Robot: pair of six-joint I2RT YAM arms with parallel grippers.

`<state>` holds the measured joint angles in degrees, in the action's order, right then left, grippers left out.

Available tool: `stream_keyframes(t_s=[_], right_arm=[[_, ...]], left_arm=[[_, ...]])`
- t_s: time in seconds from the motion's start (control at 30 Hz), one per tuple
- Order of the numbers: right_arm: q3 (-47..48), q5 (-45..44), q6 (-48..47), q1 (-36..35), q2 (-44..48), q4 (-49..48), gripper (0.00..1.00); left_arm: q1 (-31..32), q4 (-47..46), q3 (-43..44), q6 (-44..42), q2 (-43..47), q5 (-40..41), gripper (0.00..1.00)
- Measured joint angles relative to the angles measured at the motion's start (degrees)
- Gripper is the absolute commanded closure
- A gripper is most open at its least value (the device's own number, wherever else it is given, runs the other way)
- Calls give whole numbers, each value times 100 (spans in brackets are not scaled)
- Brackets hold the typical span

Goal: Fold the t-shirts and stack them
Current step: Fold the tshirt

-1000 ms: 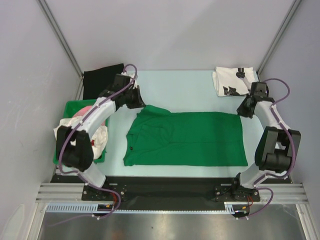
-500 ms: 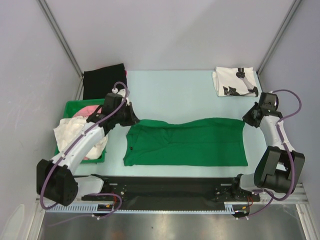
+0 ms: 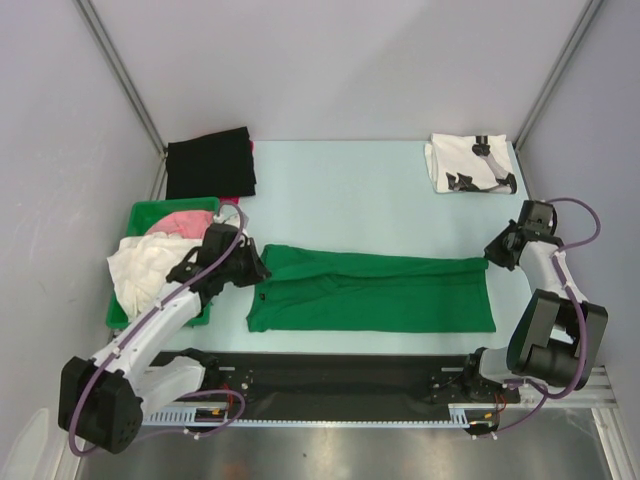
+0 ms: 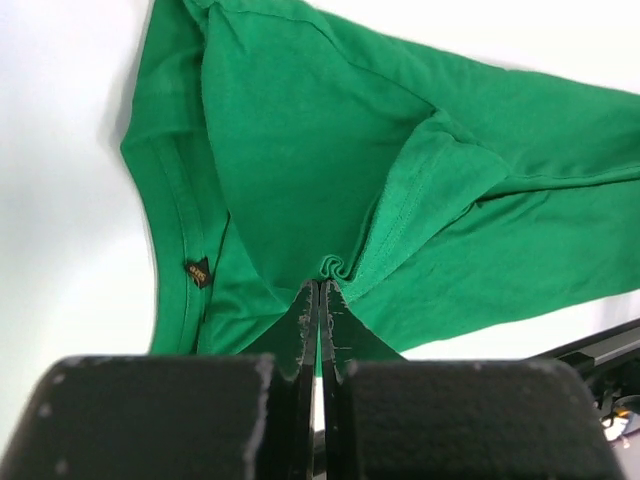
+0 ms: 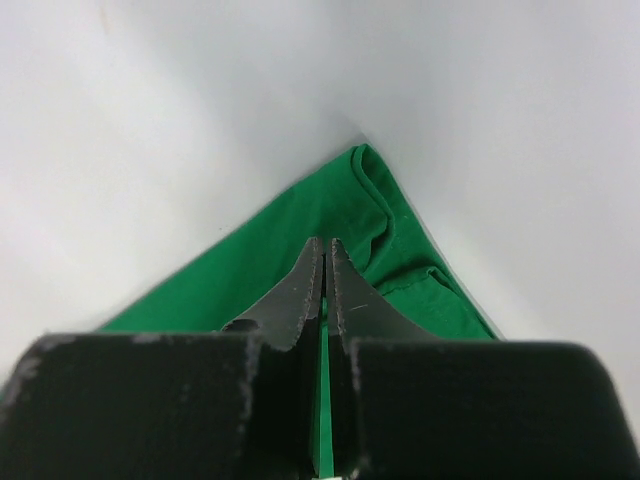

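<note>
The green t-shirt (image 3: 370,290) is laid lengthwise across the near half of the table (image 3: 340,190), collar end to the left, with its far edge doubled over towards the near edge, so that a long narrow band is formed. A gathered pinch of cloth at the collar end is clamped between the closed jaws of the left gripper (image 4: 320,290). The far corner at the hem end is nipped likewise by the right gripper (image 5: 325,262), its jaws pressed together on the fabric.

The lengthwise fold is judged to be in hand and not yet finished, since the doubled layer is seen to stop short of the near edge. For the next move, both held points would need to be released together about where they are now, lest the layer be skewed.

A white printed t-shirt (image 3: 470,163) is seen folded at the far right corner, well apart. A green bin (image 3: 145,210) of cloth is placed at the left, with a black cloth (image 3: 208,165) beyond it.
</note>
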<state>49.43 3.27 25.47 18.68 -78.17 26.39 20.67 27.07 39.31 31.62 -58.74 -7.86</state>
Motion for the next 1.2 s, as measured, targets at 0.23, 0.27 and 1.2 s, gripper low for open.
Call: stream_keyframes(t_s=[0.23, 0.27, 1.2], right_arm=[[-289, 87, 44, 140, 256, -74, 87], [-341, 98, 76, 177, 321, -59, 55], [-1071, 1056, 542, -372, 1932, -17, 4]], left_arm=[[66, 9, -549, 424, 592, 61, 84], [114, 13, -662, 503, 721, 85, 76], [-365, -1327, -33, 398, -1596, 1165, 41]])
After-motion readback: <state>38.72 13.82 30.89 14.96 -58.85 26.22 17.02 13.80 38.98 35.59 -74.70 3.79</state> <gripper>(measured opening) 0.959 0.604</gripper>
